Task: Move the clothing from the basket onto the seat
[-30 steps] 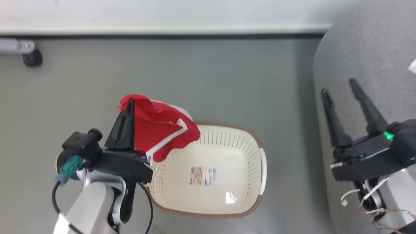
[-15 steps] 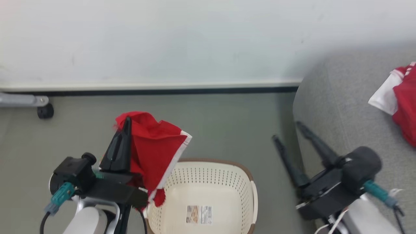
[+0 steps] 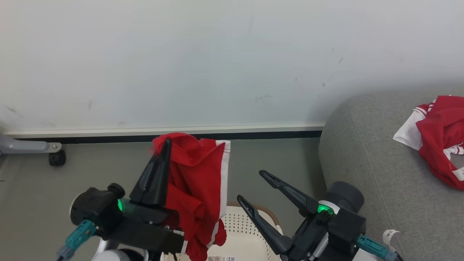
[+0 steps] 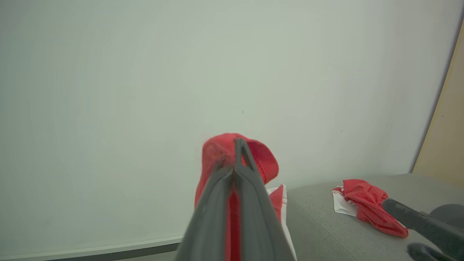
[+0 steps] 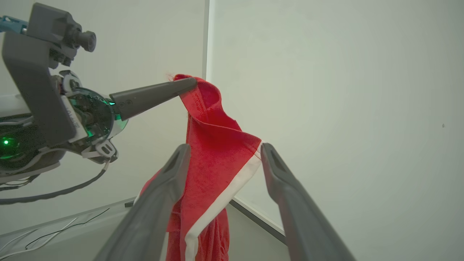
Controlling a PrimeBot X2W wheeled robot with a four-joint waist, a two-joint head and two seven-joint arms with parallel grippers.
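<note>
Our left gripper [image 3: 166,143] is squeezed tight on the top bit of a red garment [image 3: 197,174]. We hold it up high in front of the wall [image 3: 217,54]. That way the cloth hangs down in one long fold, and we can see its white stripe. The bottom end hangs by the left edge of the basket [image 3: 237,226]. We cannot tell if the lowest bit touches the basket's rim. We think we hold it this high so that the cloth comes free of the basket and does not drag on the floor [image 3: 90,159].

Our right gripper [image 3: 251,186] has its two fingers spread wide and holds nothing. It is above the right edge of the basket and points at the hanging cloth. In the right wrist view the cloth shows in the gap between the two fingers. In the head view there is some floor between the fingertips and the cloth, so they are close but not touching. We think it waits there, ready to take the garment near its upper part so the left gripper can let go.

The seat [image 3: 362,152] is on our right, just past the basket. Another red garment [image 3: 440,134] already lies on top of it, well away from the round corner next to the basket. So one piece looks done, and this one has yet to go over. The pinch is only on a small bit of cloth, so it could slip if we move fast.
</note>
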